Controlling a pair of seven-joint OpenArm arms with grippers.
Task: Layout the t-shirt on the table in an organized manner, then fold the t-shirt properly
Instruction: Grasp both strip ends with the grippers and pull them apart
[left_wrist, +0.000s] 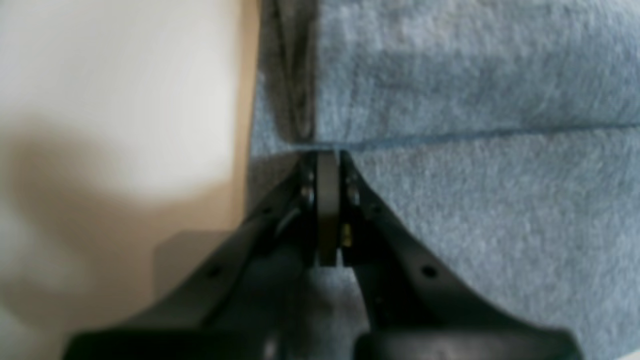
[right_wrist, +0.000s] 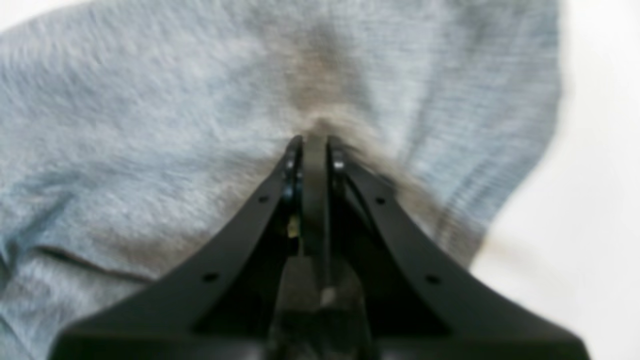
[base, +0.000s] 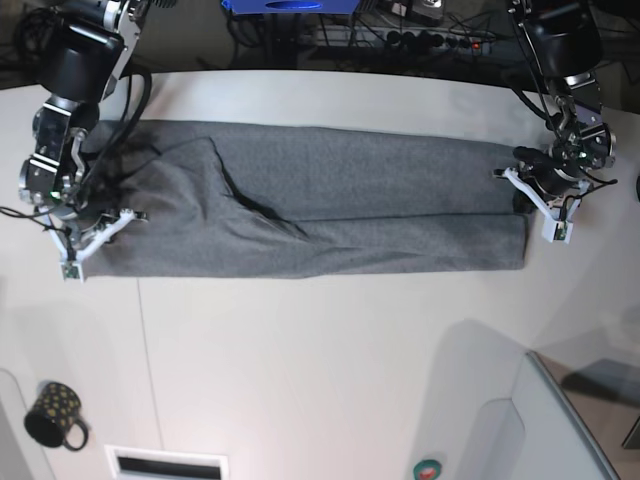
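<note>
The grey t-shirt (base: 330, 215) lies across the far half of the white table (base: 330, 360) as a long band, folded lengthwise, with a dark wrinkle left of its middle. My left gripper (left_wrist: 327, 156) is shut at the shirt's right end in the base view, its tips pinched on the edge where the upper layer (left_wrist: 475, 65) meets the lower one. At the other end my right gripper (right_wrist: 315, 137) is shut on the cloth (right_wrist: 150, 125), which puckers into creases at the tips.
A dark dotted mug (base: 52, 412) stands at the near left. A raised white panel (base: 560, 420) with a grey edge fills the near right corner. Cables and a power strip (base: 420, 38) run behind the table's far edge.
</note>
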